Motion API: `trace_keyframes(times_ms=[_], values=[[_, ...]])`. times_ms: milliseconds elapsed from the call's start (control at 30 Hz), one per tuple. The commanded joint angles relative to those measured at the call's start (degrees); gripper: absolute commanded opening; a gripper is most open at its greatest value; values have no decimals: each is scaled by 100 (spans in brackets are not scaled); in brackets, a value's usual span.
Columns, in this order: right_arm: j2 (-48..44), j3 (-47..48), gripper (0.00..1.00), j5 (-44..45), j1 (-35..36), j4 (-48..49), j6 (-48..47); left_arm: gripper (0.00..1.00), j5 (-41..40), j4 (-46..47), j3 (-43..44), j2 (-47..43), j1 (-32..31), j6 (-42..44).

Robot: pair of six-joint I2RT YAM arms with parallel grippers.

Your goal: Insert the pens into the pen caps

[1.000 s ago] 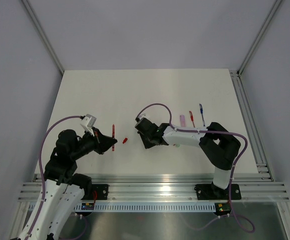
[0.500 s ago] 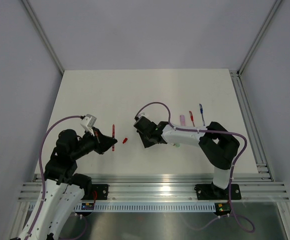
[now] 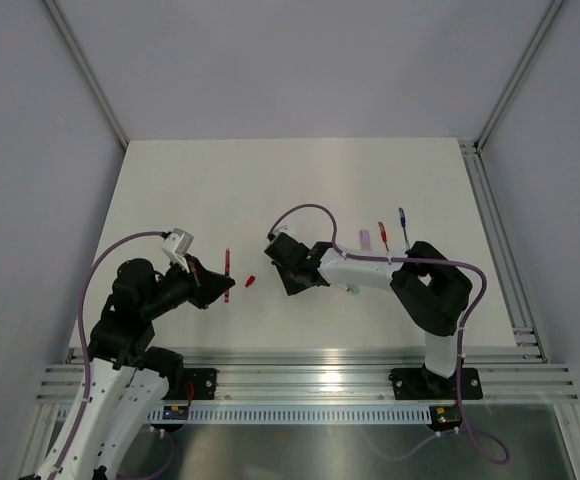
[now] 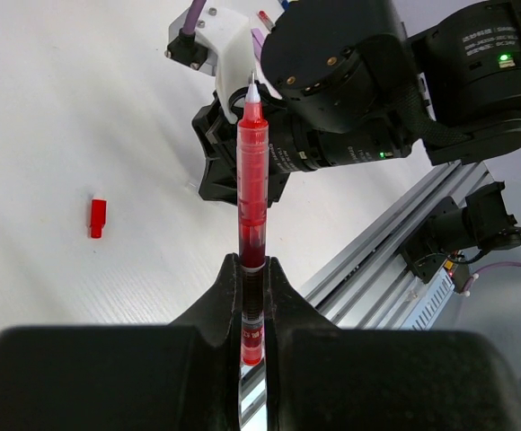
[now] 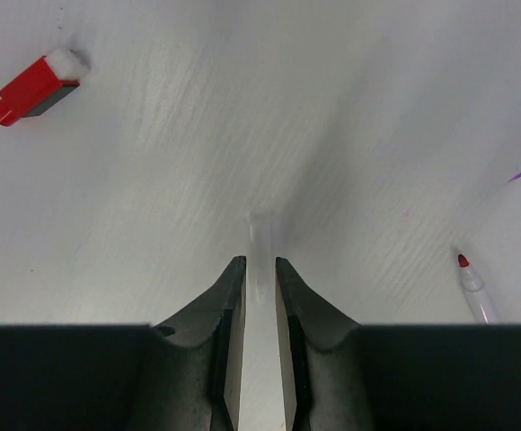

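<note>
Two grips over the white bench (image 3: 170, 190): left fingers (image 4: 217, 301) shut tight on the slim red plastic pen (image 4: 252, 180) by its tail, right fingers (image 5: 227, 301) nearly closed, not yet gripping a pale translucent plastic stub (image 5: 261, 242), while the small red plastic cap (image 5: 34, 88) lies loose between them.

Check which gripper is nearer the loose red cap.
Left. Left gripper, holding the red pen, sits just left of the red cap; right gripper, not yet gripping a clear piece, is farther to its right.
</note>
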Motion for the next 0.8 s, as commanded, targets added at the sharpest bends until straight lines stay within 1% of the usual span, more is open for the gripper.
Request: trace_keyframes(times_ms=[0, 433, 533, 767], values=[[157, 218, 25, 64, 17, -108, 9, 0, -46, 129, 202, -50, -25, 119], [561, 561, 23, 196, 35, -398, 0, 0, -63, 120, 201, -93, -16, 101], [570, 587, 25, 204, 26, -433, 9, 0, -64, 120, 202, -50, -16, 110], [667, 728, 25, 266, 26, -477, 0, 0, -81, 111, 202, -50, -16, 110]])
